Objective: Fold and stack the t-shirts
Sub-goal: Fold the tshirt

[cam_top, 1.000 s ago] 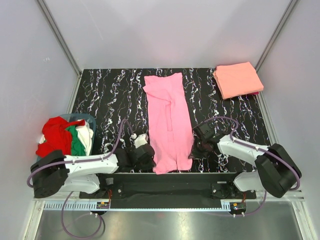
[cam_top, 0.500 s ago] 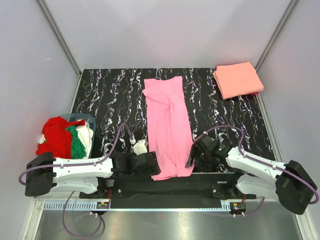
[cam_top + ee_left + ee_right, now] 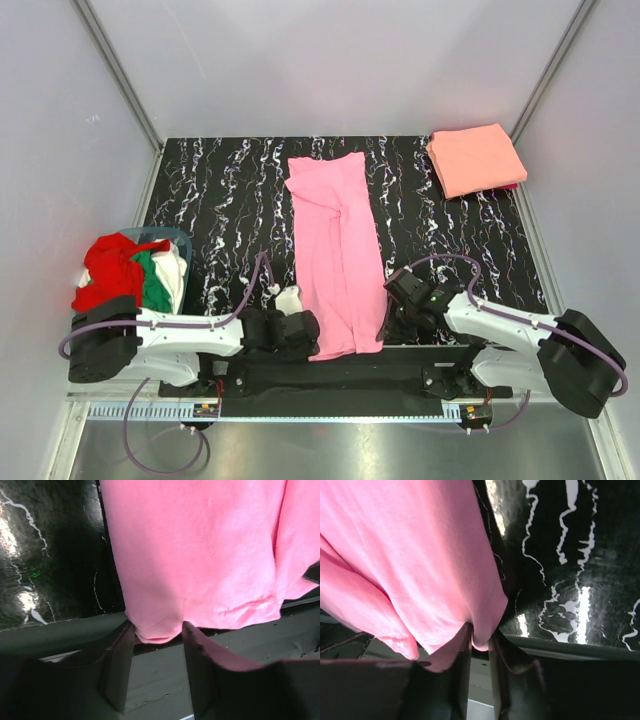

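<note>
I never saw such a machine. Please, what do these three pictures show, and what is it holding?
Two robot arms stand at the near edge of a black table. One camera looks from above; one sits on each wrist. A pink t-shirt lies in the middle, a folded salmon-orange t-shirt at far right, a basket of red, green and white clothes at left. The right hand pinches the pink shirt's near corner; the left hand is open around the other near corner.

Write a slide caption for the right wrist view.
Right claw pinches the near corner of the pink t-shirt at the front edge of the marbled table.
</note>
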Controlling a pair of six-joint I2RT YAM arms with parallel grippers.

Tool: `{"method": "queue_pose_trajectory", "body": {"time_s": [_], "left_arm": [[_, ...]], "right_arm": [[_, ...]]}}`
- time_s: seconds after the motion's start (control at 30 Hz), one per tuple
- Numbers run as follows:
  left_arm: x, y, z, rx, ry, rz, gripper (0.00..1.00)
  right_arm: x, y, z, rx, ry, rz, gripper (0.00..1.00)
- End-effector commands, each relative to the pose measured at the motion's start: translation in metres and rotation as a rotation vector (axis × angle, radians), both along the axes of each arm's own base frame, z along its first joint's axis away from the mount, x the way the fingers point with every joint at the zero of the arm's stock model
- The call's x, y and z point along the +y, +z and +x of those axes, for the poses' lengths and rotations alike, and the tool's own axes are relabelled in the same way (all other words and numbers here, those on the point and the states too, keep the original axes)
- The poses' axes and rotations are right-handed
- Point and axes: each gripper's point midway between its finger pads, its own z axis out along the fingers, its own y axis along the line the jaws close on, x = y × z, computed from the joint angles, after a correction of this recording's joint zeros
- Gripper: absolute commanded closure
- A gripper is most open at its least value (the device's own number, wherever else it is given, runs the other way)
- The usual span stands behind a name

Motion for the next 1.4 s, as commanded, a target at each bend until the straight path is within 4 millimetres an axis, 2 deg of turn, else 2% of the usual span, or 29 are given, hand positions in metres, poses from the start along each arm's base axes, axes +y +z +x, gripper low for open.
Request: {"method": "queue_pose_trajectory", "body": {"time_s": [0.0, 0.07, 0.1, 0.13, 0.17, 0.37, 0.43, 0.57, 0.6, 0.67, 0.7, 0.77, 0.8, 0.87, 0.9, 0.93, 1.07, 1.1, 1.13, 1.17, 1.2, 1.27, 1.3, 1.37], "left_arm": [[-0.02, 0.013, 0.009, -0.049, -0.005, -0.064, 0.61], [-0.019, 0.016, 0.014, -0.078, -0.003, -0.05, 0.7], [-0.02, 0.019, 0.016, -0.088, -0.003, -0.054, 0.82], [-0.019, 0.02, 0.017, -0.098, -0.003, -0.049, 0.91], [-0.018, 0.022, 0.019, -0.105, 0.0, -0.052, 0.98], [-0.011, 0.045, 0.007, -0.108, 0.012, -0.069, 1.0], [-0.008, 0.055, 0.003, -0.107, 0.016, -0.081, 1.0], [-0.01, 0.073, 0.005, -0.126, 0.002, -0.088, 1.0], [-0.011, 0.082, 0.009, -0.139, 0.003, -0.082, 1.0], [-0.01, 0.092, 0.016, -0.169, -0.019, -0.062, 1.0], [-0.01, 0.101, 0.026, -0.178, -0.001, -0.061, 1.0], [-0.009, 0.106, 0.034, -0.182, -0.021, -0.061, 1.0], [-0.007, 0.111, 0.049, -0.188, 0.014, -0.075, 1.0], [-0.007, 0.115, 0.059, -0.191, -0.014, -0.085, 1.0], [-0.004, 0.12, 0.076, -0.201, 0.02, -0.09, 1.0], [-0.002, 0.122, 0.083, -0.215, -0.001, -0.074, 1.0], [-0.001, 0.135, 0.12, -0.226, -0.005, -0.058, 1.0], [0.001, 0.141, 0.137, -0.228, 0.025, -0.052, 1.0], [0.002, 0.141, 0.144, -0.23, 0.004, -0.042, 1.0], [0.003, 0.146, 0.161, -0.234, 0.031, -0.038, 1.0], [0.005, 0.147, 0.17, -0.235, 0.039, -0.035, 1.0], [0.005, 0.149, 0.183, -0.23, 0.027, -0.035, 1.0], [0.007, 0.148, 0.198, -0.226, 0.046, -0.027, 1.0], [0.008, 0.145, 0.21, -0.213, 0.036, -0.022, 1.0]], "right_arm": [[-0.003, -0.004, 0.015, -0.068, -0.005, -0.049, 0.76], [-0.002, -0.003, 0.017, -0.082, -0.001, -0.049, 0.87], [-0.001, -0.002, 0.019, -0.086, 0.001, -0.046, 0.9], [-0.001, -0.001, 0.019, -0.087, 0.004, -0.047, 0.98], [-0.001, 0.0, 0.019, -0.088, 0.006, -0.047, 1.0], [0.003, 0.018, 0.005, -0.095, -0.004, -0.018, 1.0], [0.008, 0.029, -0.006, -0.092, 0.025, -0.006, 1.0], [0.012, 0.048, -0.002, -0.135, 0.028, -0.008, 1.0], [0.017, 0.06, 0.004, -0.16, 0.028, 0.003, 1.0], [0.014, 0.068, 0.013, -0.2, 0.03, -0.037, 1.0], [0.017, 0.079, 0.021, -0.223, 0.035, -0.053, 1.0], [0.014, 0.09, 0.036, -0.266, 0.041, -0.101, 1.0], [0.02, 0.099, 0.046, -0.276, 0.045, -0.111, 1.0], [0.019, 0.106, 0.061, -0.29, 0.056, -0.126, 1.0], [0.026, 0.112, 0.072, -0.303, 0.057, -0.115, 1.0], [0.028, 0.114, 0.08, -0.307, 0.058, -0.112, 1.0], [0.024, 0.126, 0.127, -0.335, 0.061, -0.128, 1.0], [0.029, 0.13, 0.141, -0.339, 0.063, -0.131, 1.0], [0.029, 0.132, 0.15, -0.349, 0.082, -0.141, 1.0], [0.029, 0.143, 0.166, -0.368, 0.067, -0.128, 1.0], [0.03, 0.135, 0.174, -0.344, 0.077, -0.145, 1.0], [0.028, 0.134, 0.188, -0.341, 0.09, -0.149, 1.0], [0.028, 0.133, 0.203, -0.336, 0.083, -0.154, 1.0], [0.029, 0.13, 0.214, -0.325, 0.101, -0.154, 1.0]]}}
